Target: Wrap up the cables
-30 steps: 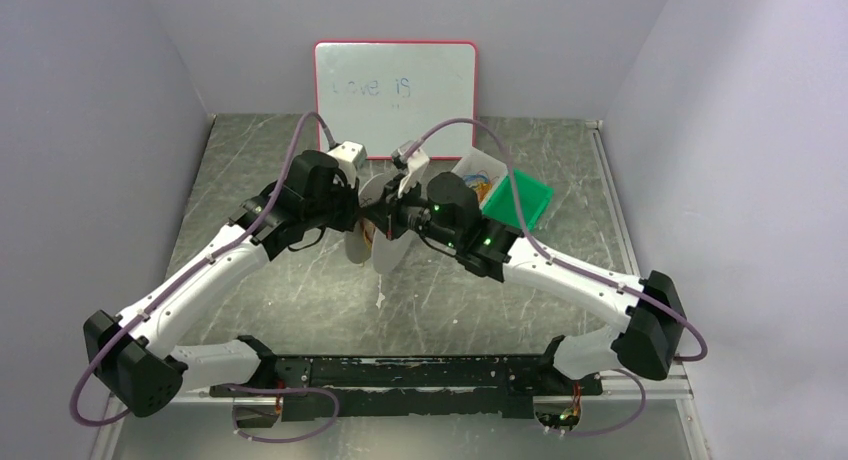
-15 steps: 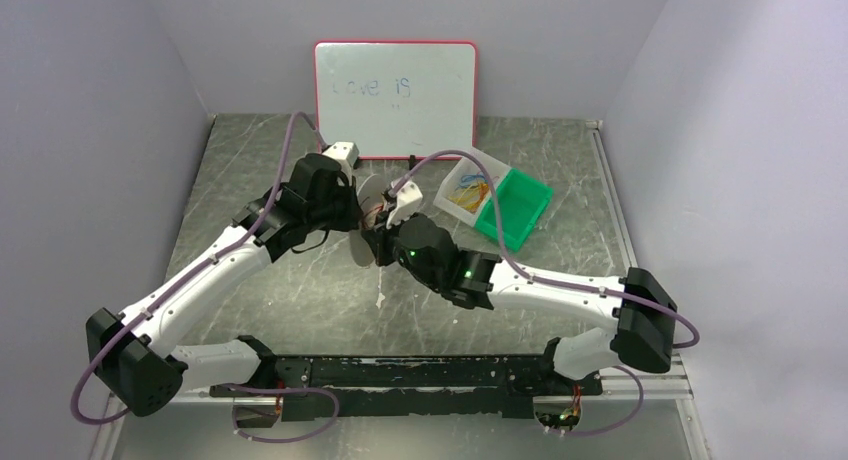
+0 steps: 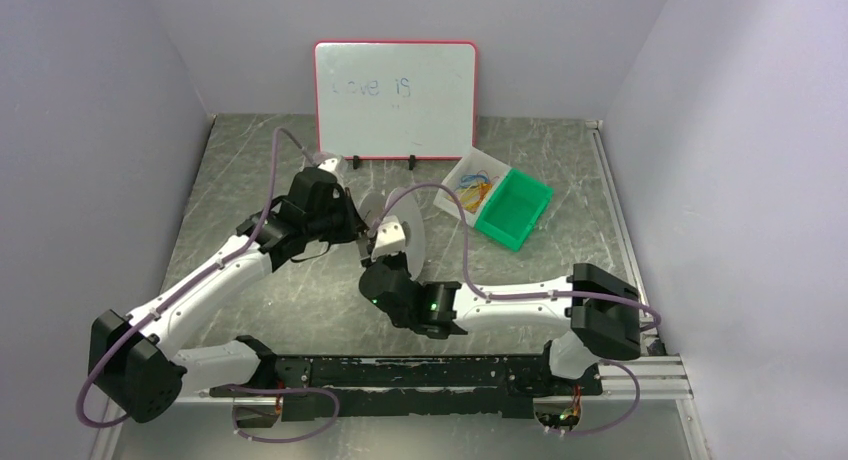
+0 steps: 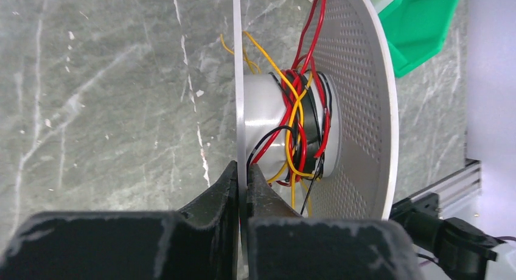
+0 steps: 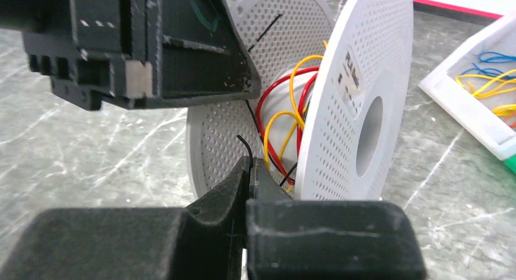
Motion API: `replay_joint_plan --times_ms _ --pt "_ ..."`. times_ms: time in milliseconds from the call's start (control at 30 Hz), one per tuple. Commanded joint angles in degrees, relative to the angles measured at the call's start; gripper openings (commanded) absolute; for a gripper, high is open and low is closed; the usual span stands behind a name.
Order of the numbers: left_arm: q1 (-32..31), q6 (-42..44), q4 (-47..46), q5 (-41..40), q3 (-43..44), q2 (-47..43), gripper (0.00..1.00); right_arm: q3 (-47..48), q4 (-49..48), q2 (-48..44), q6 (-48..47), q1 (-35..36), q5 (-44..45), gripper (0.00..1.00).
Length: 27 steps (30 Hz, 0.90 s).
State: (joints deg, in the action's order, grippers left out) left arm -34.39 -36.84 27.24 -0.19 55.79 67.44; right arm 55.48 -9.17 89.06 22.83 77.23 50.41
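My left tool [image 4: 241, 173] is clamped shut on the thin flange of the white spool [image 4: 365, 109], held on edge over the counter [image 4: 91, 79], while my right tool [image 5: 248, 170] pinches the free end of the black strand [image 5: 249, 151]. The cables [image 4: 298, 128], red, yellow and black, lie loosely round the hub; mid-winding, I judge, and next I must carry the strand round under tension.

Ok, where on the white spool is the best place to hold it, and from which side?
Take the spool by the rim of one flange, edge-on from outside, as the left gripper does. The flange is a thin flat disc that fits between the fingers; the hub sits boxed between both flanges, covered by cables.
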Motion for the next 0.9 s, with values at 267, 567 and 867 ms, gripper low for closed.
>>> replay_joint_plan --times_ms 267,567,867 --pt "7.2 -14.2 -22.6 13.3 -8.6 -5.9 0.07 -2.9 7.3 7.1 -1.1 5.4 14.7 0.0" --pt "10.3 -21.8 -34.3 22.7 -16.8 -3.2 0.07 -5.4 13.4 11.5 0.8 5.7 20.7 0.0" --pt "12.7 -24.6 -44.3 32.8 -19.4 4.9 0.07 -5.4 22.5 17.3 4.6 5.4 26.1 0.0"
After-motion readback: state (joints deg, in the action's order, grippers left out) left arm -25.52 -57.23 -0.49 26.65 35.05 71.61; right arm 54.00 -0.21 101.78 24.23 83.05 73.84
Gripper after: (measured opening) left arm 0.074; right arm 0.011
